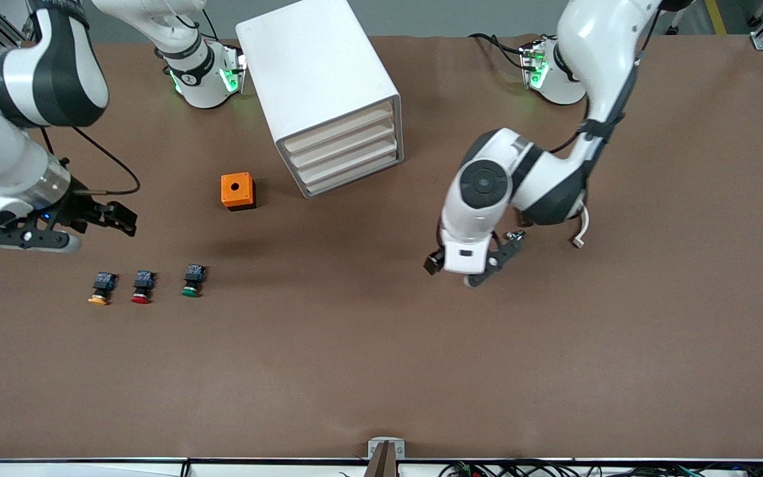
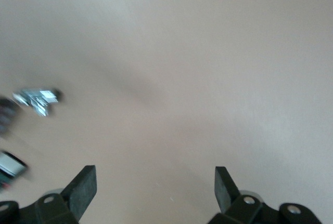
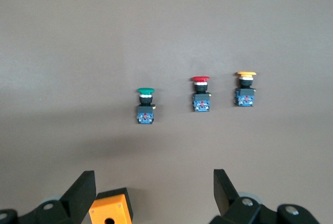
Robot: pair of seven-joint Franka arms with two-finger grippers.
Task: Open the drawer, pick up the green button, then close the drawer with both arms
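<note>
The green-capped button [image 1: 192, 281] lies on the brown table, nearer the front camera than the orange box [image 1: 238, 191]; it also shows in the right wrist view [image 3: 146, 105]. The white drawer cabinet [image 1: 328, 93] stands at the back middle with all its drawers shut. My right gripper [image 1: 113, 222] is open and empty, up over the table above the row of buttons; its fingers [image 3: 83, 190] frame bare table and the orange box [image 3: 108, 211]. My left gripper [image 1: 467, 277] is open and empty over bare table toward the left arm's end, its fingers [image 2: 83, 187] wide apart.
A red-capped button [image 1: 143, 287] [image 3: 201, 93] and a yellow-capped button [image 1: 101, 289] [image 3: 245, 89] lie in a row beside the green one, toward the right arm's end. Bare brown table [image 1: 381, 371] fills the front. A blurred shiny thing [image 2: 37, 99] shows in the left wrist view.
</note>
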